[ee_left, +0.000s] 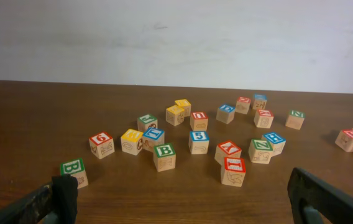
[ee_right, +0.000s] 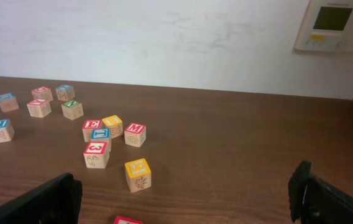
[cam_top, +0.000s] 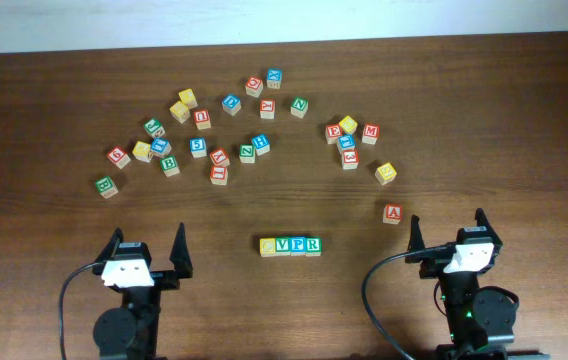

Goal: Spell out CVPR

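A: Status on CVPR?
B: Four-block row point(cam_top: 290, 245) sits front centre on the table point(cam_top: 524, 120), between the two arms. Blocks touch side by side, edges roughly flush. Leftmost is the yellow block point(cam_top: 267, 245). From overhead it reads C-V-P-R, but the letters are small: third one is likely P, not certain.
A: Claws?
B: Left gripper point(cam_top: 148, 238) has its jaws spread wide, nothing between them. Right gripper point(cam_top: 447, 222) is the same, empty. Both well apart from the row.
A: So what's the step?
B: My read: spelling's done, only a check is left. If a block needs squaring, come straight down and pinch its front and back faces, since the side faces butt the neighbours. Small nudge, then lift clear before pulling back.
A: Hazards?
B: Red A block point(cam_top: 392, 213) is just ahead of the right claw, so it's the first thing a reach would clip. Loose blocks point(cam_top: 214, 140) are well behind the row.
A: Containers?
B: None in view. No tray or bin. Every block lies straight on the wood.
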Robot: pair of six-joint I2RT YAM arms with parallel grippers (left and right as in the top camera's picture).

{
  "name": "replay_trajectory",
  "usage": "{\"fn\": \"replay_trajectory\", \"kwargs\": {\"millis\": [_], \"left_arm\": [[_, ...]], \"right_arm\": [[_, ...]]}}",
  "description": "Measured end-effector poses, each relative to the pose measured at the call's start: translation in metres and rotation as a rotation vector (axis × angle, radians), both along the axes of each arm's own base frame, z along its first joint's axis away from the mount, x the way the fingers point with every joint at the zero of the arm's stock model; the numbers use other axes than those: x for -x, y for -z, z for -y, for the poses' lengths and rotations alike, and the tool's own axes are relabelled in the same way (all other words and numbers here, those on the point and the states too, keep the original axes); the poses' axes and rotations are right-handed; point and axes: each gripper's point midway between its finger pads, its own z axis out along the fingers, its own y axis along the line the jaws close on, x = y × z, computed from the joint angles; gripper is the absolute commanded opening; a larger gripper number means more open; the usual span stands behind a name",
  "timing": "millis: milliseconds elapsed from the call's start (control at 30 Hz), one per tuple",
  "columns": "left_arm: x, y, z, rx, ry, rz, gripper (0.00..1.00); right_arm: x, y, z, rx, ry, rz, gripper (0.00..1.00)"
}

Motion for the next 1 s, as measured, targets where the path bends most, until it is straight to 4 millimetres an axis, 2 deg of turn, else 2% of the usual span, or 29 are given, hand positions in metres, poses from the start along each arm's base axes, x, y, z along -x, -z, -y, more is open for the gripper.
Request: {"fn": "replay_trajectory", "kwargs": {"millis": [133,1000], "left_arm": [[0.0000,0.0000,0.0000,0.000,0.000,0.000,0.99],[0.0000,0.0000,0.0000,0.000,0.000,0.000,0.99]], "right_arm": [[0.0001,0.0000,0.0079,-0.030,0.034,0.000,0.98],[0.0001,0.0000,0.0076,-0.040,0.034,0.001,0.98]]}}
